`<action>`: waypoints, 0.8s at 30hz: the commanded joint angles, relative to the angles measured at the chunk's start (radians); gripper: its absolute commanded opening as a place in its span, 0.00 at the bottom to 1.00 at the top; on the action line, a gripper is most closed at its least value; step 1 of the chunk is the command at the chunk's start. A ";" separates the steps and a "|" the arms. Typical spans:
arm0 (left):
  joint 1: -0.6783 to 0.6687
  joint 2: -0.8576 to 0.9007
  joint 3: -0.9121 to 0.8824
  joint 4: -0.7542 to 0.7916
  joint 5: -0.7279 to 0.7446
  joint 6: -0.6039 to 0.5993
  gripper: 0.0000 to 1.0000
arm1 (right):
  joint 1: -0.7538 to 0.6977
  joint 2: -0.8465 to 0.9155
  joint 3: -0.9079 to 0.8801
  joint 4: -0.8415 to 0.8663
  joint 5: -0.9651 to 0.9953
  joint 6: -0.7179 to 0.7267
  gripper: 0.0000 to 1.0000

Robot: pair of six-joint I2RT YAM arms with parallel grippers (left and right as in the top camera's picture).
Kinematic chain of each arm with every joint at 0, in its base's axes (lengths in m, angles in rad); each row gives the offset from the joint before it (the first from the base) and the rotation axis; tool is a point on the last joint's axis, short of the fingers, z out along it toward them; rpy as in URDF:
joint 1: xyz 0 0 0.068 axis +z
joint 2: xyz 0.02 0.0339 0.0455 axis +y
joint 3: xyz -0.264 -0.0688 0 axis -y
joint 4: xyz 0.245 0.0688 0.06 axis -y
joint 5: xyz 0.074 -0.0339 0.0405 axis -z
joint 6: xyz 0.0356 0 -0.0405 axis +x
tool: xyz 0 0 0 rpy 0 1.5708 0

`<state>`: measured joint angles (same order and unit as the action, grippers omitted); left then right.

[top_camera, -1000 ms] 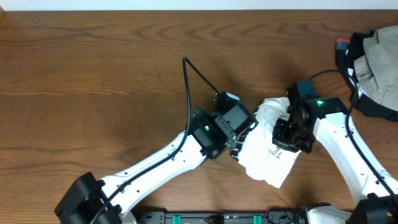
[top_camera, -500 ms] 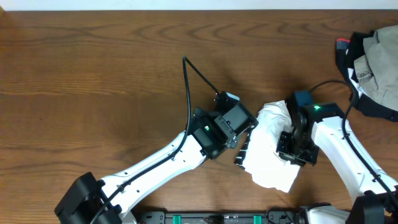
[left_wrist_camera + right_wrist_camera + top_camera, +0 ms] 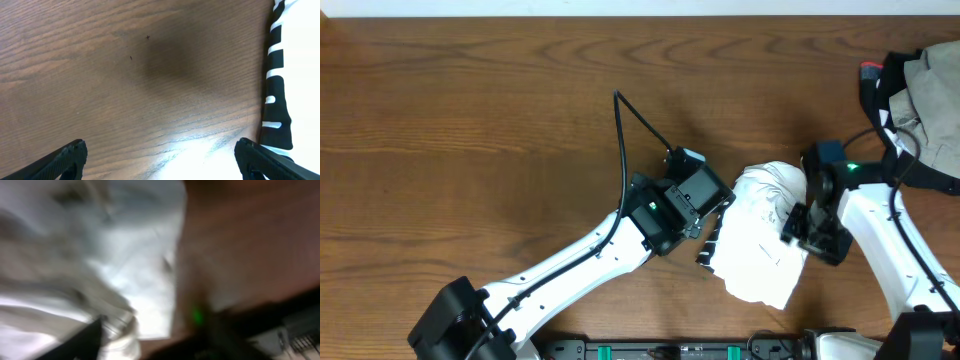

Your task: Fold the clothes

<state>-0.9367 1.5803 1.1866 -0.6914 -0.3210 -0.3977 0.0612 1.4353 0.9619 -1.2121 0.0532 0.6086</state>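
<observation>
We found the folded white garment (image 3: 760,245) low, right of centre, striped edge beside the left gripper (image 3: 160,157) — fingers spread wide, holding nothing, over bare table (image 3: 470,120) open leftward. The right gripper (image 3: 802,225) sat at its right edge — we could not tell its spread. A beige cloth heap (image 3: 932,90) crowded the upper right corner.

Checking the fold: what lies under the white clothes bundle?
A black-striped edge shows at the side of the clothes, which rest on the wooden table. Anything else under them is covered.

Folded white clothes (image 3: 760,250) on the wooden table (image 3: 470,120), between left end effector (image 3: 712,222) and right end effector (image 3: 798,224).
</observation>
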 commanded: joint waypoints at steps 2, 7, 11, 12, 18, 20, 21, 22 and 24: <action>0.004 -0.020 -0.003 0.000 -0.012 -0.016 0.96 | -0.028 -0.003 0.031 0.069 -0.037 -0.110 0.92; 0.004 -0.020 -0.003 -0.004 -0.012 -0.016 0.96 | -0.105 0.018 0.019 0.161 -0.127 -0.166 0.88; 0.004 -0.020 -0.003 -0.005 -0.013 -0.016 0.96 | -0.171 0.020 0.019 0.188 -0.190 -0.180 0.83; 0.004 -0.020 -0.003 -0.005 -0.012 -0.016 0.96 | -0.186 0.020 0.019 0.190 -0.208 -0.179 0.83; 0.004 -0.020 -0.003 0.001 -0.013 -0.016 0.96 | -0.227 0.020 -0.010 0.241 -0.356 -0.173 0.78; 0.004 -0.020 -0.003 0.005 -0.012 -0.016 0.96 | -0.227 0.020 -0.040 0.271 -0.393 -0.145 0.76; 0.004 -0.020 -0.003 0.004 -0.013 -0.016 0.96 | -0.227 0.020 -0.056 0.294 -0.407 -0.129 0.76; 0.004 -0.020 -0.003 0.004 -0.012 -0.016 0.96 | -0.227 0.020 -0.075 0.326 -0.429 -0.106 0.75; 0.004 -0.020 -0.003 0.002 -0.012 -0.016 0.96 | -0.227 0.020 -0.113 0.384 -0.470 -0.053 0.72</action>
<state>-0.9367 1.5803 1.1866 -0.6868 -0.3210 -0.3977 -0.1589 1.4506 0.8936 -0.8581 -0.3164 0.4805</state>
